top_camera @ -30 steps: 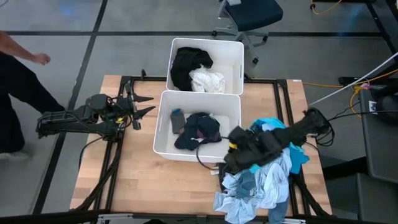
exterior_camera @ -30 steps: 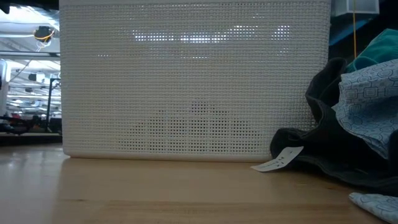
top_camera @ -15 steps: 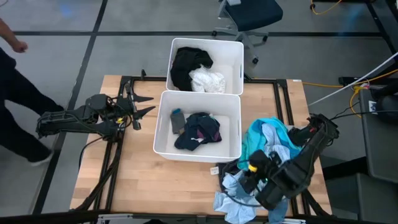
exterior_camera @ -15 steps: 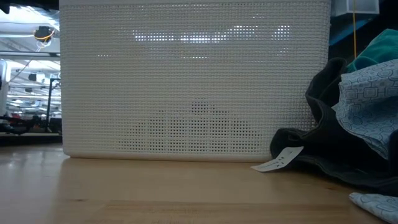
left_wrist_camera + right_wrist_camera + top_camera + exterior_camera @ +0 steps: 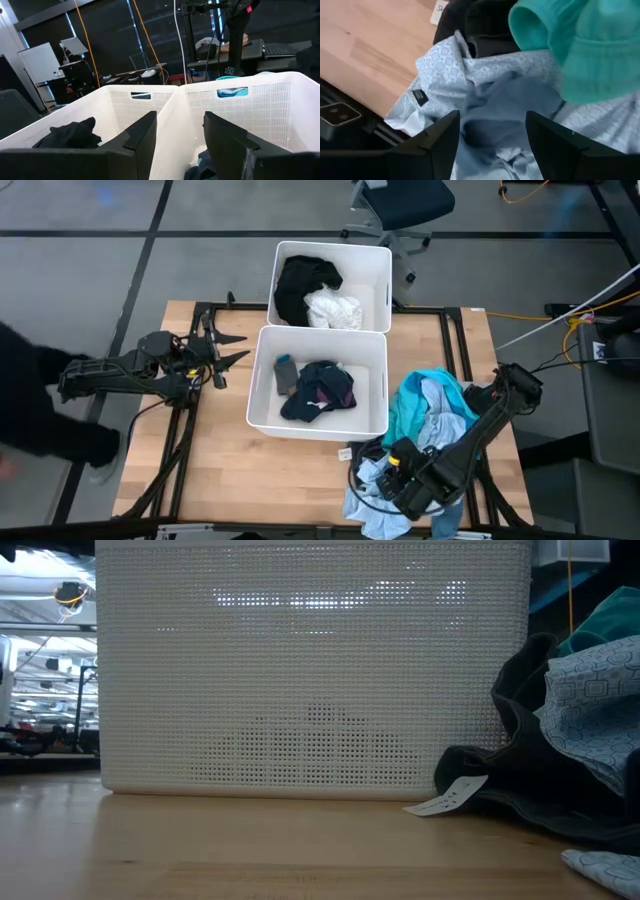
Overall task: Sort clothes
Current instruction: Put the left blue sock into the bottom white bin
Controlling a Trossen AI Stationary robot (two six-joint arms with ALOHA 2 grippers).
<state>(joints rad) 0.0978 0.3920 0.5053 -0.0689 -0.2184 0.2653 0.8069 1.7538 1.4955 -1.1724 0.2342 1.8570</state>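
**Right arm positioned over the unsorted pile for the next pick**

Landmark: the near bin (image 5: pixel 266 418), the white container at table centre.

1. Table (image 5: pixel 230 470). The wooden top carries the two bins, with the unsorted pile to the right of the near bin.
2. Far bin (image 5: pixel 382 280). It stands directly behind the near bin, touching it, and holds a black garment (image 5: pixel 303 283) and a white garment (image 5: pixel 333 310).
3. Near bin contents: dark clothes (image 5: pixel 318 392) and a small grey-blue item (image 5: pixel 286 372).
4. Unsorted pile (image 5: pixel 425 420). Just right of the near bin lie a teal garment (image 5: pixel 575 50), a patterned light-blue shirt (image 5: pixel 485 75) and a dark garment (image 5: pixel 520 790) beneath them.
5. Right gripper (image 5: pixel 492 132). It hovers over the front part of the pile, to the right of and nearer than the near bin. Its jaws stand wide and empty, aimed down at a plain slate-blue cloth on the light-blue shirt.
6. Left gripper (image 5: pixel 177 132). It waits to the left of the near bin, jaws apart, holding nothing.

Step in hand: judged as the approach to a new pick. The next move calls for a descent onto one fabric fold, then closure on a single garment, not on several layers.

Change from the earlier frames: the right arm lay across the pile's middle beside the near bin; it has swung to the pile's front edge. The left arm, the bins and their contents are unchanged.
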